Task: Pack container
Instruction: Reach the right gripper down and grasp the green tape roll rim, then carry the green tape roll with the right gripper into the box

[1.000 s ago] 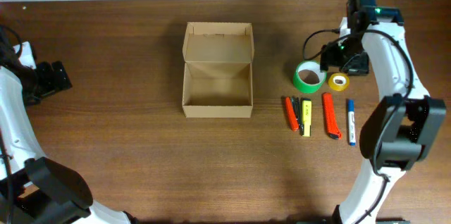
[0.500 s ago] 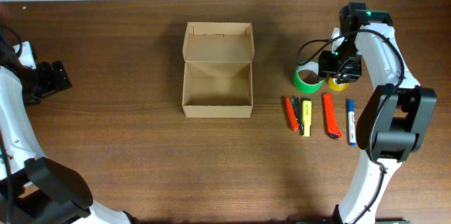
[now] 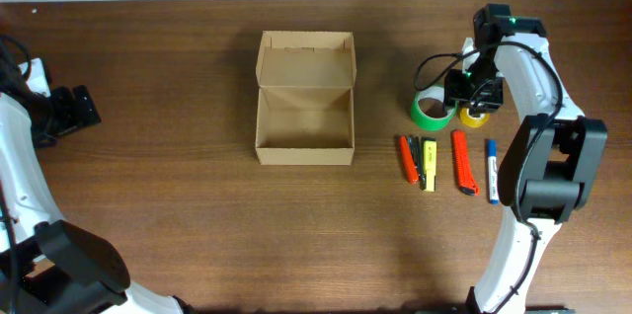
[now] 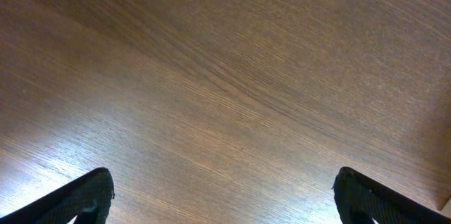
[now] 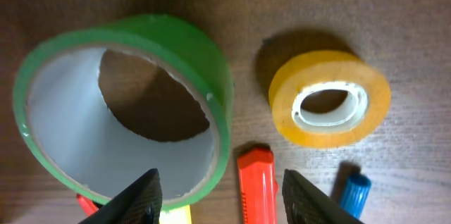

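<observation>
The container [image 3: 304, 113] is an open tan cardboard box with its flap lid raised at the back, in the middle of the table. My right gripper [image 3: 470, 91] is open and hovers over the two tape rolls: a green roll [image 3: 431, 109] [image 5: 120, 111] and a small yellow roll [image 3: 475, 116] [image 5: 329, 97]. In the right wrist view my open fingers [image 5: 221, 196] straddle the green roll's edge and the tip of an orange cutter [image 5: 257, 185]. My left gripper [image 3: 79, 107] [image 4: 224, 196] is open and empty over bare wood at the far left.
Below the rolls lie an orange-red pen [image 3: 408, 159], a black and yellow tool [image 3: 428, 163], the orange cutter [image 3: 463, 162] and a blue marker [image 3: 491, 171] [image 5: 354, 194]. The table's far edge meets a white wall.
My right gripper has moved a little left and down, from just behind the yellow roll to above the two rolls. The left arm has not moved.
</observation>
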`<state>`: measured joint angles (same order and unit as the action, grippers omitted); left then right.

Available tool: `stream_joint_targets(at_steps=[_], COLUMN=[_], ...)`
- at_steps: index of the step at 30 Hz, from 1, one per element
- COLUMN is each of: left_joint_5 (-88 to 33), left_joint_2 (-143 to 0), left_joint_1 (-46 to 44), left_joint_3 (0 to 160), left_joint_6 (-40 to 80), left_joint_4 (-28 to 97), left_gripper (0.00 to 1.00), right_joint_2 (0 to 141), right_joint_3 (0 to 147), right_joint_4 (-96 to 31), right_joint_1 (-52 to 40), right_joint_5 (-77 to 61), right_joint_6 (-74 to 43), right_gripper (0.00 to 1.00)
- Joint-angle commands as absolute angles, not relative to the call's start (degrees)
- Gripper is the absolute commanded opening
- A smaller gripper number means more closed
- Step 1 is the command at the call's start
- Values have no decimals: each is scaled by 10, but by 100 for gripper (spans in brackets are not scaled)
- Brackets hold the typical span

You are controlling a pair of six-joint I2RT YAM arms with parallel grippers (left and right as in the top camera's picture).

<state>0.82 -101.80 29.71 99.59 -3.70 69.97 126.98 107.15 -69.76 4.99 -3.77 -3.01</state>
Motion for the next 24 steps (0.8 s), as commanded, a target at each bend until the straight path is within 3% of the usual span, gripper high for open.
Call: stream_joint_targets(at_steps=[1, 13, 17, 20, 24], left_joint_5=[4, 4, 4, 4, 4], left_joint_2=[-1023, -1023, -1023, -1023, -1023], left_joint_1=[299, 299, 299, 299, 299], left_joint_3=[994, 994, 994, 994, 994], left_joint_6=[-48, -48, -48, -48, -48], left_joint_4=[699, 699, 699, 699, 699], left_gripper=[100, 100, 100, 100, 100], right_joint_2=[1279, 1317, 1325, 1326, 1326], right_joint_3=[1079, 1079, 1077, 1073, 1073], right_joint_4=[-691, -674, -668, -664, -663], right_joint_1=[49, 48, 48, 48, 48], right_joint_5=[-45, -53, -56, -56, -56], right_joint_6=[-34, -34, -34, -34, -34], right_gripper=[56, 54, 41, 20, 8])
